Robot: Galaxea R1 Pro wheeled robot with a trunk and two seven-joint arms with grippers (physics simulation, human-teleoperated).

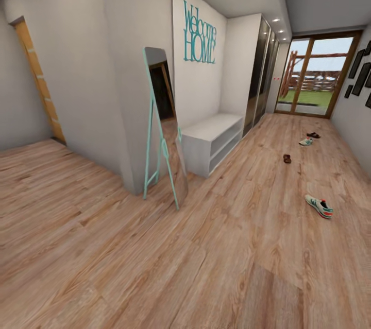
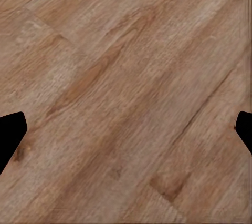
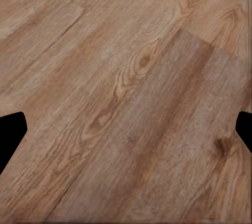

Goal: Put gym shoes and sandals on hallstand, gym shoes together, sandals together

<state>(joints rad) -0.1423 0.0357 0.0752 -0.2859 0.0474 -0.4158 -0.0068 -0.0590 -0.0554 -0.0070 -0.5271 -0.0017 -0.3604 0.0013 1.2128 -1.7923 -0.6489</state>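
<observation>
I see a teal-framed standing mirror [image 1: 164, 128] leaning at the wall corner, 12 o'clock | teal "Welcome HOME" lettering [image 1: 199, 33] on the wall, 12 o'clock | glazed door [image 1: 314, 75] at corridor's end, 1 o'clock | black frames [image 1: 360, 72] on the wall, 2 o'clock.

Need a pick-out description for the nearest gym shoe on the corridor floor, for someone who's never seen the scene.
Start at the pale grey hallstand against the left wall, then look across the wood-plank floor toward the right wall. The nearest gym shoe lies alone there, closest to the camera of all four shoes. It is white with a green stripe and red-orange patches, unlike the small dark sandal further down.
</observation>
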